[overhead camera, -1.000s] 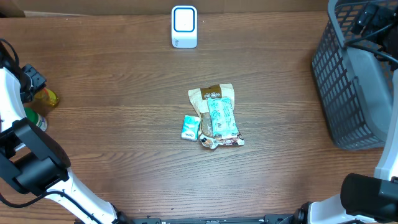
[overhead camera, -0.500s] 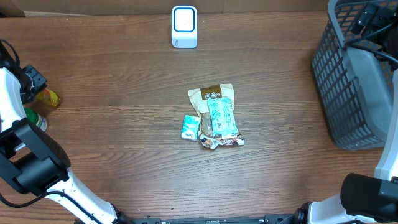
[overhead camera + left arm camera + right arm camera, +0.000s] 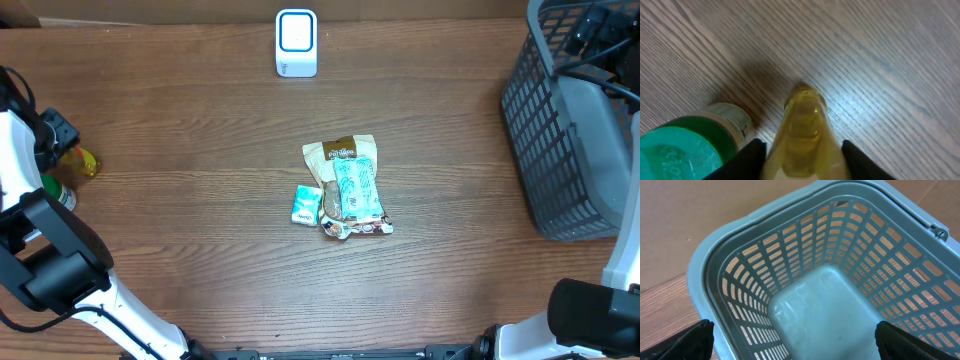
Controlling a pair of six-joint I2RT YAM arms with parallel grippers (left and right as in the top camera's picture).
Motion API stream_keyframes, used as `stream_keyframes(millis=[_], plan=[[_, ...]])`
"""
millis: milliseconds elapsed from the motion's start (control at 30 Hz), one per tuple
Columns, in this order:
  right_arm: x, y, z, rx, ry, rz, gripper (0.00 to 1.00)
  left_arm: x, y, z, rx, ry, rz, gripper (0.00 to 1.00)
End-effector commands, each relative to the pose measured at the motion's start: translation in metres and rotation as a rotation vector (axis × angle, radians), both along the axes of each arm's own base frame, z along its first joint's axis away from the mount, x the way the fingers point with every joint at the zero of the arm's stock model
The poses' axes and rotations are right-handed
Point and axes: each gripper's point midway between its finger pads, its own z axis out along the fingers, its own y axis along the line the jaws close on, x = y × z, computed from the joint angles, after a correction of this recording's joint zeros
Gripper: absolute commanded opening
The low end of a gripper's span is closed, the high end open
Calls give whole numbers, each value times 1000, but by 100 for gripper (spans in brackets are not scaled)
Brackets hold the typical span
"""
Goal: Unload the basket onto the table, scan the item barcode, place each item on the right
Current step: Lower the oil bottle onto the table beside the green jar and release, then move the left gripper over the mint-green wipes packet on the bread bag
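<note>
Bottle [image 3: 804, 120] location: the yellow bottle was found at the far left edge of the table [image 3: 200, 120], between the 2 fingers [image 3: 745, 161] of the left gripper [image 3: 802, 145]. In the left wrist view, 1 dark finger was seen at each side of the bottle body, right against it. Whether the fingers were pressed onto the bottle or merely stood alongside it could not be told. A green-lidded jar [image 3: 682, 150] was seen just beside the bottle, on its left in that view.

The scanner [image 3: 297, 43], a white unit with a blue-edged face, was placed at the far edge of the table, near the middle and well apart from the bottle.

A pile of snack packets [image 3: 347, 185] was located at the table centre. A small teal box [image 3: 307, 204] was laid against the left side of the pile.

The right gripper [image 3: 795, 330] was held above the grey basket [image 3: 740, 255], which was set at the right side of the table. Its 2 fingers were spread wide apart, 1 at each lower corner of the right wrist view, and only the basket floor was seen between them.
</note>
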Motion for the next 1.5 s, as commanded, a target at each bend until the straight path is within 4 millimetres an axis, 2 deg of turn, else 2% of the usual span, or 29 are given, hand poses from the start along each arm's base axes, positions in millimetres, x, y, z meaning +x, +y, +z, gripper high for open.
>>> stream_keyframes(millis=[0,100,133,267,533,600,667,767,867,1067,1167,1300,1400,1467], plan=[[-2,-1,12,-12,-30,-11,100,1,-2,-9,-18,6,2,65],[-2,-1,12,-12,-30,-11,100,4,-2,-7,-17,-6,4,98],[-2,-1,12,-12,-30,-11,100,5,-1,-4,-14,-11,3,100],[-2,-1,12,-12,-30,-11,100,11,4,18,10,-46,5,100],[-2,-1,12,-12,-30,-11,100,22,9,98,75,-165,16,100],[-2,-1,12,-12,-30,-10,100,21,5,118,75,-195,32,100],[-2,-1,12,-12,-30,-11,100,23,-8,134,39,-236,11,100],[-2,-1,12,-12,-30,-11,100,28,-43,153,-73,-310,-71,98],[-2,-1,12,-12,-30,-11,100,28,-82,158,-186,-319,-144,97],[-2,-1,12,-12,-30,-11,100,21,-160,139,-313,-176,-265,96],[-2,-1,12,-12,-30,-11,100,25,-208,132,-339,-125,-363,94],[-2,-1,12,-12,-30,-11,100,31,-276,128,-352,-96,-515,82],[-2,-1,12,-12,-30,-11,100,32,-332,125,-354,-88,-636,78],[-2,-1,12,-12,-30,-10,100,29,-366,121,-360,-80,-680,72]])
